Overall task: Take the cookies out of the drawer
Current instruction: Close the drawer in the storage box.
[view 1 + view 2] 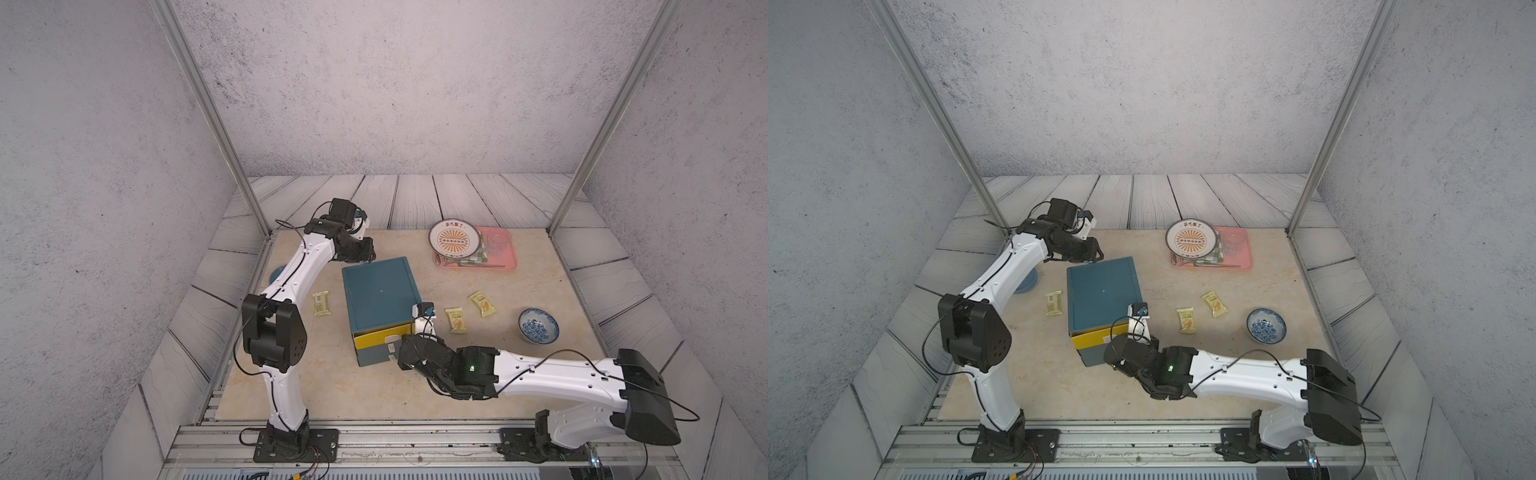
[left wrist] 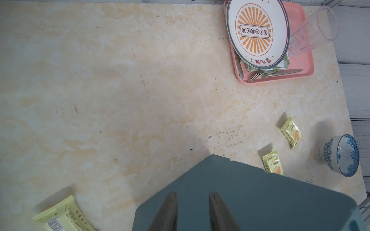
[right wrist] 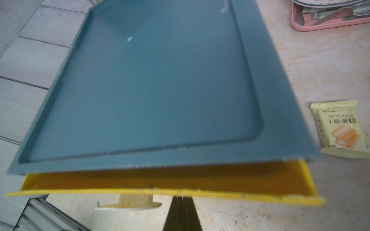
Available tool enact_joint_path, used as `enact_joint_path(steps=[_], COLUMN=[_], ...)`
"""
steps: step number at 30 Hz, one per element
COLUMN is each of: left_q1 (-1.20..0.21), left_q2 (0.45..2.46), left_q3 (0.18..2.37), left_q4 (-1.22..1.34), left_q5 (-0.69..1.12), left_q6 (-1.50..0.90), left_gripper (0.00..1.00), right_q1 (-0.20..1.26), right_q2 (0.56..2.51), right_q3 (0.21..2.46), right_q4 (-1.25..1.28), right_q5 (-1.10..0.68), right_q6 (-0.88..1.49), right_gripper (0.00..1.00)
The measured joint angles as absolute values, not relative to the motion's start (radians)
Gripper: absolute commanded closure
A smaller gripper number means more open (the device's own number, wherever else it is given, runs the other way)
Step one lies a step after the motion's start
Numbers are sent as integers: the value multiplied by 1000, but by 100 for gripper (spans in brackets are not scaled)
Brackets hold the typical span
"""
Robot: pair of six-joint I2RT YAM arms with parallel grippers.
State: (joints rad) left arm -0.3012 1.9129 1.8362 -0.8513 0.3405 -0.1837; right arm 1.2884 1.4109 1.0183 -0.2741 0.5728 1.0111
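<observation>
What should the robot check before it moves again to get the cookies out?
1. Yellow plastic drawer open wide enough: not ok, only a crack.
2. Right tool on the cream handle: not ok, shut beside it.
3. Left tool steadying the teal plastic box: cannot tell.
4. Cookies left inside: cannot tell, hidden.
5. Three pale yellow wrapped packets lying outside the box: ok.
</observation>
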Motion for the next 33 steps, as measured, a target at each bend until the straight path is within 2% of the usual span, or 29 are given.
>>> enact_joint_path(steps=[5,7,9,13,16,23,30,33], left_q1=[-299,-296,-290,-278,-276,-273,-268,-268], left_q2=[1913,1913,1913,1913,1910,1908,1872,1839], left_q3=[1835,1835,1839,1867,1884,1928,1944,1940], left_q4=[-849,-844,-838,-841,-834,-846,-849,-847], left_q5=[327,317,302,267,238,209,216,242], left_q6=[-191,-197,-210,-237,-248,-260,-282,-301], left_gripper=[67,64,57,27,14,9,8,7], right_q1=[1261,1245,1220,1141,1096,1107,1124,1122], right_q2=[1435,1435,1435,1434,1433,1376,1237,1233], right_q3=[1023,1017,1009,1003,1003,964,809,744], right_q4=[-248,-233,-218,-203,-189,-183,-149,-83], right_q5=[542,523,506,472,453,370,302,263], right_q6=[999,1000,1000,988,976,1007,1110,1155], right_gripper=[100,100,100,100,100,74,35,29])
